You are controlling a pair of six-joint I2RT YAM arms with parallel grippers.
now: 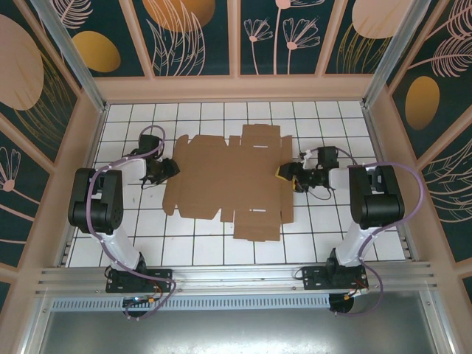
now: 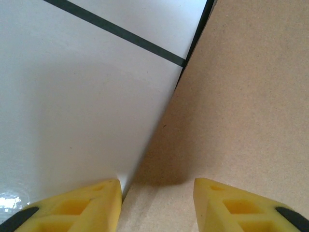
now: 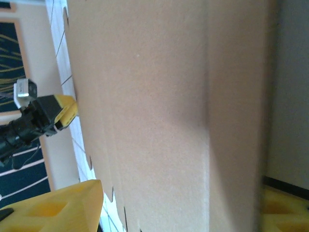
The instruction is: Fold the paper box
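Between the left jaws, spread apart, sits the paper box [image 2: 241, 96] edge on the white tiled bench [image 2: 72, 96]; the right jaws, also released, straddle a flap [image 3: 169, 96].

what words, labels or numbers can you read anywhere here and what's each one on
No text can be read in these pictures.
paper box: plain brown cardboard, no print.
wall panels: leaf and flower patterns, no words.
left arm's base: any marking there is too small to read.
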